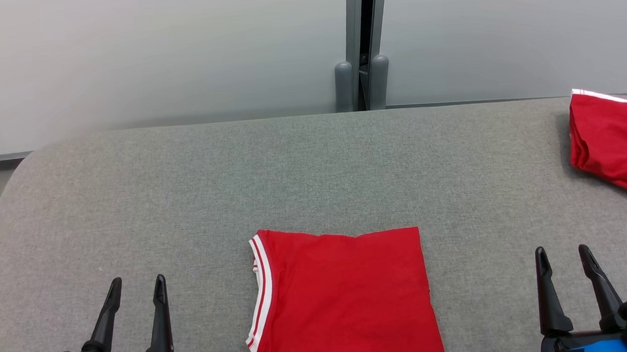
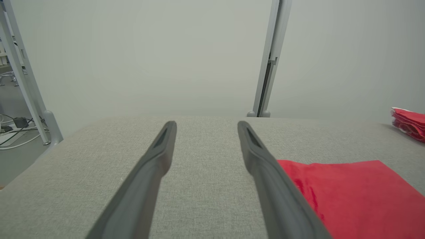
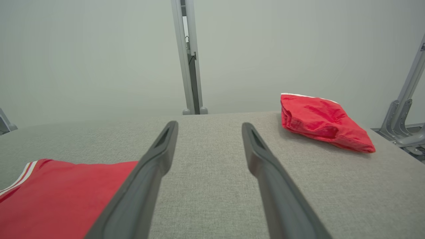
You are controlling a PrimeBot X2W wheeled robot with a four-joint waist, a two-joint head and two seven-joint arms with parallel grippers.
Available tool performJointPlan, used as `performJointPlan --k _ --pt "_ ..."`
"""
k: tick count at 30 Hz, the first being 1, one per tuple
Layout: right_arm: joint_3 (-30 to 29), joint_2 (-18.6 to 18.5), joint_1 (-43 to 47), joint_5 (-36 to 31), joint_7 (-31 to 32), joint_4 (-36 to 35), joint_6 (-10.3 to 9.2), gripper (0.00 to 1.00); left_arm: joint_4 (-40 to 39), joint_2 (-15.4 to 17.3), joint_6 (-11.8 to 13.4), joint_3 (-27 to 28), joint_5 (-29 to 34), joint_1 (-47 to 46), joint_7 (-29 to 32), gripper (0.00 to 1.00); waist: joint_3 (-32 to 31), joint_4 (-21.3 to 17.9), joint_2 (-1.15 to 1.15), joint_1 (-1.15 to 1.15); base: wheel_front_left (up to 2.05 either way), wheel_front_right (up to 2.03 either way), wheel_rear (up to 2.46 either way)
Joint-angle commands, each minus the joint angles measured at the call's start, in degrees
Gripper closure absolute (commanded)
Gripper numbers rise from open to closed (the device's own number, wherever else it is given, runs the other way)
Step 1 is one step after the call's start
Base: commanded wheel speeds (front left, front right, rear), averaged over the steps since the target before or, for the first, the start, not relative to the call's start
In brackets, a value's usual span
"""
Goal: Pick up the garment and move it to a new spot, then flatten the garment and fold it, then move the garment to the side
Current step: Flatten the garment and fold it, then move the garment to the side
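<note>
Left gripper [image 1: 138, 282] spread fully wide, holding nothing; right gripper [image 1: 561, 251] likewise wide and empty; both flanking the garment [image 1: 346, 297], folded flat at near edge of grey table [image 1: 185, 177], touching neither. Judged: fold done, move aside pending; next calls for pinching all layers together; other red cloth [image 1: 612, 139] far right.

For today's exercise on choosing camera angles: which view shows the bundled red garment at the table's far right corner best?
The right wrist view: the bundled red garment lies whole there, its white edge visible. The head view cuts the garment off at the picture's right edge; the left wrist view catches just a sliver of it.
</note>
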Motion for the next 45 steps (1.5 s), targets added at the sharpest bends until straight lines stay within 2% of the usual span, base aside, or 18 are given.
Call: performJointPlan --k 1,18,25,32,38,45 --pt "-0.02 0.14 0.83 0.08 0.12 0.26 -0.02 0.00 0.11 0.49 0.40 -0.11 0.10 0.78 0.33 0.00 -0.38 0.13 0.00 0.00 0.00 0.00 0.00" --pt "1.14 0.14 -0.02 -0.48 1.16 -0.07 -0.02 0.00 0.31 0.97 1.37 -0.52 -0.62 0.94 0.79 0.00 -0.62 0.31 0.00 0.00 0.00 0.00 0.00" --pt "7.51 0.14 -5.98 -2.17 4.54 0.98 -0.02 0.00 0.05 1.34 1.55 -0.61 -0.96 -0.20 0.68 0.00 0.56 0.41 0.00 0.00 0.00 0.00 0.00" --pt "14.45 0.10 -12.39 -2.75 11.13 7.40 -0.02 0.00 0.33 1.34 1.42 -1.60 -1.08 -1.93 0.50 0.00 2.38 2.08 0.00 0.00 0.00 0.00 0.00" --pt "14.38 0.08 -13.05 -2.12 13.25 14.06 -0.02 0.00 0.72 1.36 1.45 -1.96 -1.42 -3.34 0.19 0.00 4.05 3.88 0.00 0.00 0.00 0.00 0.00" --pt "13.69 0.08 -12.07 -1.81 12.27 20.83 -0.02 0.00 1.23 1.28 1.73 -2.08 -1.69 -4.11 -0.08 0.00 5.39 4.80 0.00 0.00 0.00 0.00 0.00"
